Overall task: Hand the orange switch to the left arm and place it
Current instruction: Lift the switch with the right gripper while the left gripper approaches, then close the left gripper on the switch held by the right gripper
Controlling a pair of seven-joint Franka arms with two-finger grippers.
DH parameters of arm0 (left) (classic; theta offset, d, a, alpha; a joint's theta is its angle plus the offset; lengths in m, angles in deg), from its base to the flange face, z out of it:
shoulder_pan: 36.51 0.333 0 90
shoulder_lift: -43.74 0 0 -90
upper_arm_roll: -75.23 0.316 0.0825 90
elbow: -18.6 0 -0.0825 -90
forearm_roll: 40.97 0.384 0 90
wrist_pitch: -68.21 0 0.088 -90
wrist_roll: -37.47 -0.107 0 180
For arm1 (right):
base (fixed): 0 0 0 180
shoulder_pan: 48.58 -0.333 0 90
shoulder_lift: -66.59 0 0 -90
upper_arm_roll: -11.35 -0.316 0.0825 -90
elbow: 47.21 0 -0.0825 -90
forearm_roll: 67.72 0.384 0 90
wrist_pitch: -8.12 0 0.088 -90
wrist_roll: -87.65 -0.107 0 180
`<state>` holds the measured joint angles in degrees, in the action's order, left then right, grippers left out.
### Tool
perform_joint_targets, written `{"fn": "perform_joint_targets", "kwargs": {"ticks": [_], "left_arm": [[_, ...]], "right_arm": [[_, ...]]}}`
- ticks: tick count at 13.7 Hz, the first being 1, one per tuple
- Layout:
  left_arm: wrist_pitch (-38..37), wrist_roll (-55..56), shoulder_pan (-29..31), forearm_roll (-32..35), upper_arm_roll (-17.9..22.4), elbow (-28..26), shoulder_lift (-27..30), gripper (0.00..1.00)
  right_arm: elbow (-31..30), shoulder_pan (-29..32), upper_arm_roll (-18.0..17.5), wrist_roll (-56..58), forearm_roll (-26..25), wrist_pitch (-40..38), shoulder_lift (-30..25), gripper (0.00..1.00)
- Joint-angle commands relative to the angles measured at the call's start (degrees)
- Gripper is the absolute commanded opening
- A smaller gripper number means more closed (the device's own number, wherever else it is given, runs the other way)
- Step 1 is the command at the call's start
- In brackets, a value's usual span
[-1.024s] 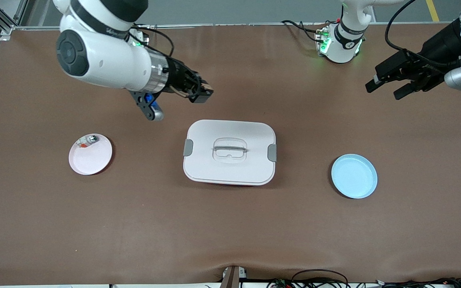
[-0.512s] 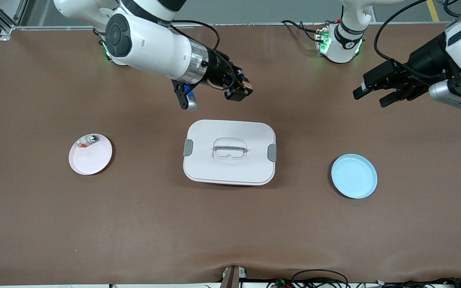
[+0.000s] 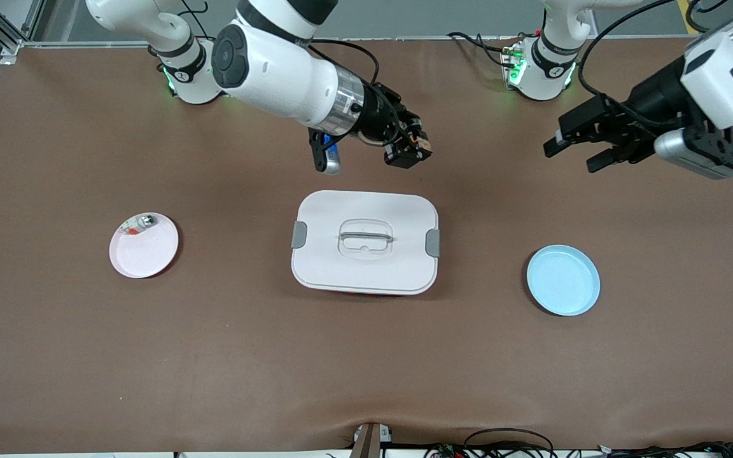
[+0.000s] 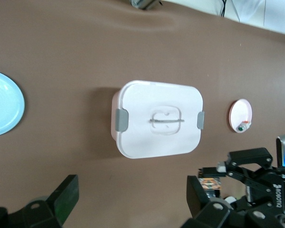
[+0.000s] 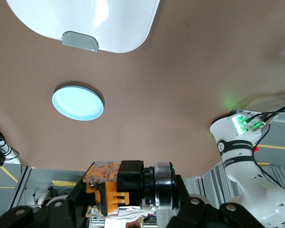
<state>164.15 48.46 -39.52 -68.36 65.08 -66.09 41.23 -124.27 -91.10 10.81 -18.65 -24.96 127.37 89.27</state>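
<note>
The orange switch [image 3: 417, 145], a small black block with an orange part, is up in the air with my right gripper [image 3: 408, 151] shut on it. They hang over bare table between the white box [image 3: 365, 242] and the robots' bases. The right wrist view shows the switch [image 5: 115, 186] clamped between that gripper's jaws, with the box's corner and latch [image 5: 80, 42] below. My left gripper [image 3: 575, 147] is open and holds nothing, over bare table toward the left arm's end. In the left wrist view its fingers [image 4: 65, 195] stand wide apart, and the switch [image 4: 210, 183] shows in the other gripper.
A pink plate [image 3: 150, 254] toward the right arm's end carries a small silver-green piece [image 3: 142, 222]. A light blue plate [image 3: 563, 280] lies toward the left arm's end. The lidded box with grey latches stands mid-table between them. The arm bases [image 3: 539, 70] stand along the table's edge.
My right gripper has carried the switch toward the left arm's end, staying off the box. The left gripper, still open, has moved in toward it.
</note>
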Motion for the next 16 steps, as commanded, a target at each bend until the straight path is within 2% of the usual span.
{"fn": "perform_joint_targets", "kwargs": {"ticks": [1,4,6,8,13,16], "left_arm": [[3.3,-1.1,0.7,-1.2,-3.0,-5.4,3.2,1.00],[4.7,-1.2,0.7,-3.6,-3.0,-9.9,6.4,1.00],[8.4,-1.1,0.3,-5.7,-3.2,-14.0,8.4,1.00],[14.3,0.1,0.6,-8.9,-6.2,-18.7,10.4,1.00],[16.9,7.4,0.7,-9.2,-10.5,-20.3,10.6,1.00],[20.1,7.8,0.6,-9.4,-12.3,-24.6,13.0,1.00]], "right_arm": [[1.6,-1.0,0.6,-1.5,1.2,1.1,1.1,0.17],[1.7,-0.9,0.6,-1.7,1.2,1.0,1.1,0.17],[1.7,-1.0,0.6,-1.6,1.2,1.0,1.1,0.17],[1.7,-0.9,0.6,-1.7,1.2,1.0,1.1,0.17],[1.8,-1.2,0.6,-2.8,1.2,1.1,1.1,0.17],[1.8,-1.2,0.6,-2.9,1.2,1.1,1.1,0.17]]}}
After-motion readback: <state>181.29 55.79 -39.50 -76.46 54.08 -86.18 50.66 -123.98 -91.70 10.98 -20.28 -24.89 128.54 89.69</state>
